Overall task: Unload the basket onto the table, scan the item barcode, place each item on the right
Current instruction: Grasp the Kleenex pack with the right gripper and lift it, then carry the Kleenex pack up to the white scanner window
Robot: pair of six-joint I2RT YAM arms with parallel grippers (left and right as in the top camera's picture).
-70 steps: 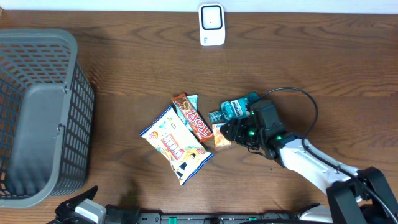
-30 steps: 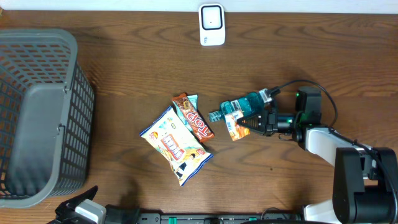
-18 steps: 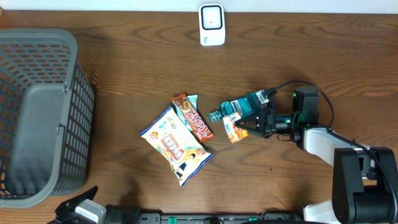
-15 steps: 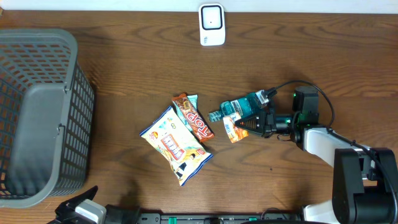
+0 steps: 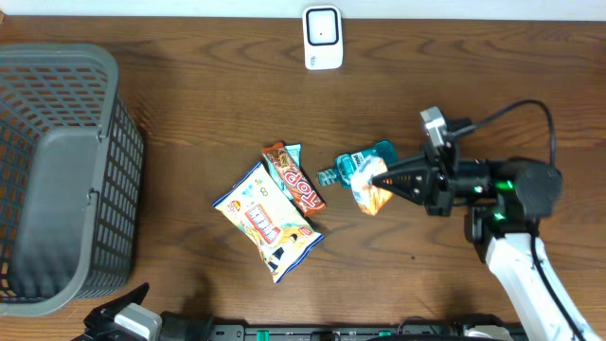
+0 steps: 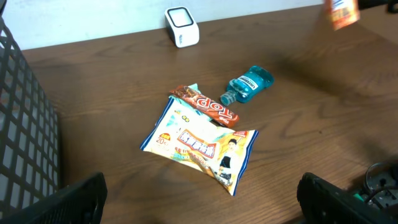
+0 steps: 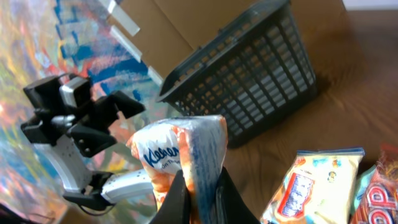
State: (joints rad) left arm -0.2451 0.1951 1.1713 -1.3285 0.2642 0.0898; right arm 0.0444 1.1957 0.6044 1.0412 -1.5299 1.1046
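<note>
Since the earlier overhead frames, the right arm has swung round and lifted the tissue packet (image 5: 367, 192) off the table (image 5: 189, 104); it no longer lies beside the mouthwash bottle (image 5: 382, 152) but hangs above it and hides part of it from overhead.

Nearest the robot's base, the left gripper (image 6: 202, 193) hovers high over the front edge with its fingers spread wide, holding nothing. Just beyond it lies the snack bag (image 5: 268, 220), and the chocolate bar (image 5: 294, 180) rests partly over the bag's far edge. Neither is touched.

Further out, the right gripper (image 5: 386, 179) is pressed together on the packet, pinching it by one end. In the right wrist view the packet stands up between the fingers (image 7: 177, 198) with its printed face toward that camera; no barcode shows on that face. The left wrist view catches the packet high at the frame's edge, clear of the wood.

At the far edge stands the white scanner (image 5: 322, 38), well apart from the held packet. The basket (image 5: 118, 189) sits off to the left.

As a judgement, the pick and lift are done. Still left are carrying the packet to the scanner and turning its coded side toward the scanner's window. Which side bears the code cannot be told.
</note>
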